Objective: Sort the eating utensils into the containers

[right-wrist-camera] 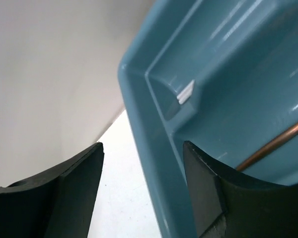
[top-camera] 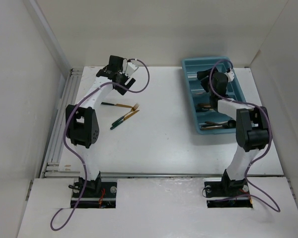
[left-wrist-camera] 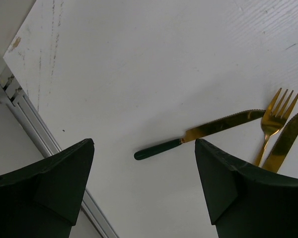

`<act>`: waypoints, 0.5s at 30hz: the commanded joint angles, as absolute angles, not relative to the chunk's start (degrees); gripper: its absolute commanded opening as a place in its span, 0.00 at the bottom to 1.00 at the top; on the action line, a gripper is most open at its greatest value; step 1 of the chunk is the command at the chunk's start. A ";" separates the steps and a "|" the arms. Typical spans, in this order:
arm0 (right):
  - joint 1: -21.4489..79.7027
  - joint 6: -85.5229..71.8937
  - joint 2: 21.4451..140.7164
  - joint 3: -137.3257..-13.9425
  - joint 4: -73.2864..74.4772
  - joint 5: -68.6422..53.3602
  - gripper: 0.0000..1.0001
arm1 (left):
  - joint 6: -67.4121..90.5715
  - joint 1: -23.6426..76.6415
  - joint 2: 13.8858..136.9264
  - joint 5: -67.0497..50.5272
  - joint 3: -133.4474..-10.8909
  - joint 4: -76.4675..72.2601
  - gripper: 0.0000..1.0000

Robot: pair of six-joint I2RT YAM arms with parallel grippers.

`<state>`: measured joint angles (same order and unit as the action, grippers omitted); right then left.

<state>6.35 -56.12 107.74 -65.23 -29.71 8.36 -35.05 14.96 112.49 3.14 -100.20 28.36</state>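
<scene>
Three utensils lie on the white table left of centre. They are a knife [top-camera: 115,104] [left-wrist-camera: 198,133] with a dark green handle and gold blade, a gold fork [top-camera: 135,106] [left-wrist-camera: 275,113], and a second green-handled knife [top-camera: 123,119] whose gold blade [left-wrist-camera: 287,140] shows in the left wrist view. My left gripper [top-camera: 124,79] [left-wrist-camera: 145,144] hangs open above the table just behind them, holding nothing. The teal tray [top-camera: 190,94] [right-wrist-camera: 154,148] sits at the back right with several utensils [top-camera: 211,126] in its compartments. A copper stick [right-wrist-camera: 275,145] lies in one. My right gripper [top-camera: 208,84] [right-wrist-camera: 142,145] is open over the tray's rim, empty.
White walls enclose the table at the back and on both sides. A metal rail [top-camera: 57,134] [left-wrist-camera: 35,124] runs along the table's left edge. Purple cables [top-camera: 144,79] loop off both arms. The tray's far corner [right-wrist-camera: 134,69] stands close to the back wall.
</scene>
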 commanded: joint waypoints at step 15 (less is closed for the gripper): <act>13.35 -6.51 94.75 -72.95 13.14 4.04 0.78 | -41.49 11.78 112.85 4.66 -94.04 28.48 0.72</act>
